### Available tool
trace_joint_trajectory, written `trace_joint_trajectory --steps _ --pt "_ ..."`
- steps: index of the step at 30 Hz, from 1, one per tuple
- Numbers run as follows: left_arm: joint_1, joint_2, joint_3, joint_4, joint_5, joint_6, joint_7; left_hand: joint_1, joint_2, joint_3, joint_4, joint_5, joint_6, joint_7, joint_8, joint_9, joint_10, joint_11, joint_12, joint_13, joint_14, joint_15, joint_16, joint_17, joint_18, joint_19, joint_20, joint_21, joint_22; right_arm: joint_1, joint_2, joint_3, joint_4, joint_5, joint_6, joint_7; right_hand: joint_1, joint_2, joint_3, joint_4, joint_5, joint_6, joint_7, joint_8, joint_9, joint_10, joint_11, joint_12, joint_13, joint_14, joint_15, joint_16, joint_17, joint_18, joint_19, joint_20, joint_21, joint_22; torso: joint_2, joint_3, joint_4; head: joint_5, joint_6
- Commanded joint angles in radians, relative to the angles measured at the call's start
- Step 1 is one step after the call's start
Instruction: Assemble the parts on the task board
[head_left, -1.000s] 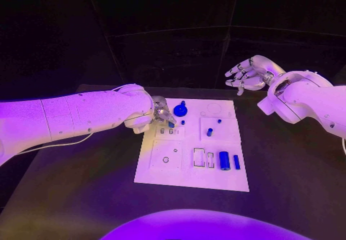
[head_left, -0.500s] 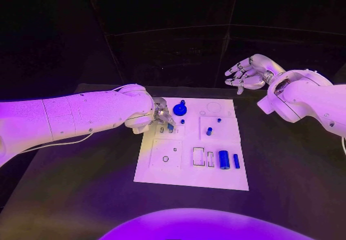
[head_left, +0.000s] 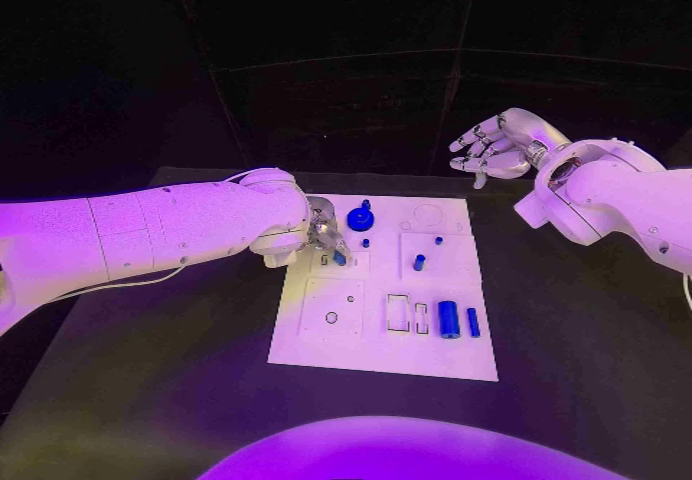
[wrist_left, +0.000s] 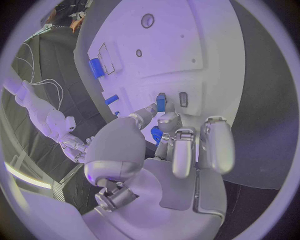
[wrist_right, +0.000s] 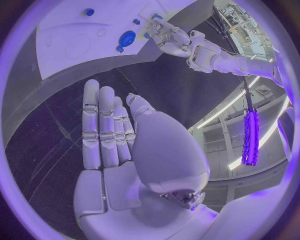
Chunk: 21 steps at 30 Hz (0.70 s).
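Small blue part, pinched by the left robot hand, has moved sideways toward its board slot, still above it; right robot hand hovers open.

Arms: two, smooth glossy white shells in rounded segments, with seams between the sections.
Left arm: broad white casing entering from the left edge of the frame; a thin pale cable loops below it.
Right arm: white, with a rounded collar at the wrist, upper right of the frame.
Left hand: silver metal, segmented fingers.
Right hand: silver, jointed fingers with rounded tips; smooth domed thumb base.
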Motion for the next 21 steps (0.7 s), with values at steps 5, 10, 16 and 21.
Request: trace_joint_trajectory --steps 5,10,16,21 --pt "0.001 0.003 0.0 -0.004 -0.013 0.013 -0.007 0.011 -0.002 0.173 -0.165 0.003 -0.004 -0.002 0.004 0.002 0.006 0.003 0.002 0.001 0.106 -0.001 0.003 0.263 0.003 0.001 0.0 0.004 0.0 0.002 0.002 0.001 0.001 0.002 0.005 0.01 0.008 -0.006 0.008 -0.001 0.007 -0.01 0.0 0.002 -0.002 -0.007 -0.002 0.006 -0.002 0.001 0.001 -0.004 0.002 0.004 0.006 0.002 -0.005 -0.001 0.0 0.0004 0.0002 -0.001 -0.003" --pt "0.001 0.005 0.0 -0.006 -0.013 0.015 -0.007 0.011 -0.003 0.174 -0.164 0.003 -0.004 -0.002 0.004 0.002 0.007 0.003 0.003 0.002 0.106 -0.001 0.003 0.263 0.003 0.001 0.0 0.004 0.001 0.002 0.002 0.001 0.001 0.002 0.006 0.011 0.008 -0.006 0.008 -0.001 0.007 -0.01 0.0 0.002 -0.002 -0.007 -0.002 0.006 -0.002 0.001 0.001 -0.004 0.002 0.004 0.006 0.002 -0.005 -0.001 0.0 0.0005 0.0003 -0.002 -0.005" --pt "0.001 0.006 0.0 -0.007 -0.013 0.032 -0.008 0.011 -0.004 0.175 -0.164 0.003 -0.004 -0.002 0.005 0.002 0.007 0.003 0.003 0.002 0.106 -0.001 0.003 0.263 0.003 0.001 0.0 0.005 0.002 0.002 0.002 0.001 0.002 0.006 0.009 0.014 0.009 -0.007 0.009 -0.002 0.007 -0.01 0.0 0.002 -0.002 -0.008 -0.002 0.006 -0.003 0.001 0.001 -0.005 0.003 0.004 0.006 0.002 -0.005 -0.002 -0.001 0.0003 -0.0002 -0.002 -0.008" --pt "0.001 0.007 0.0 -0.005 -0.013 0.054 -0.009 0.01 -0.004 0.175 -0.164 0.003 -0.004 -0.002 0.005 0.002 0.006 0.003 0.002 0.002 0.106 -0.001 0.003 0.263 0.003 0.001 0.0 0.004 0.001 0.002 0.002 0.001 0.001 0.007 0.01 0.015 0.009 -0.007 0.009 -0.002 0.007 -0.01 0.0 0.002 -0.002 -0.008 -0.002 0.006 -0.003 0.001 0.001 -0.005 0.003 0.004 0.006 0.002 -0.005 -0.002 -0.001 0.0005 0.0006 -0.003 -0.01"
